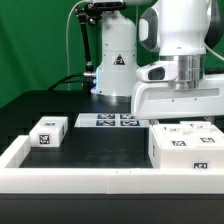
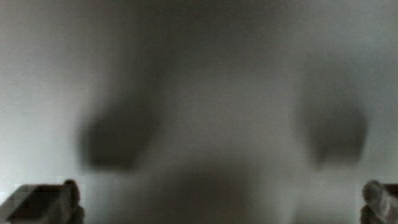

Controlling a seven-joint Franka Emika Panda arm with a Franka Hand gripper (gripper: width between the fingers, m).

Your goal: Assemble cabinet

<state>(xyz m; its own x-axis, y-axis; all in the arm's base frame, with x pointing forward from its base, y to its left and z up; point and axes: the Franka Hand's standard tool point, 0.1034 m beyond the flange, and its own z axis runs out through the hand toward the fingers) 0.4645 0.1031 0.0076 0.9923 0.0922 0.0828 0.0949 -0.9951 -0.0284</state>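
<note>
Cabinet (image 1: 186,148) just in front of spread jaws

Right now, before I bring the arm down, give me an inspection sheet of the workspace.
Surface: black table top, edged by a low white rail.
Job's things: cabinet on the exterior view's right, tags on top and front; small tagged white block on the left, apart from it.
Clutter: nothing seen; only the marker board lying flat at the back.
Grippers: gripper open wide, low behind the cabinet, holding nothing; contact cannot be told, as the wrist view is blurred.
Cables: black cables hang behind the table, at the back left.
Surroundings: green backdrop.
</note>
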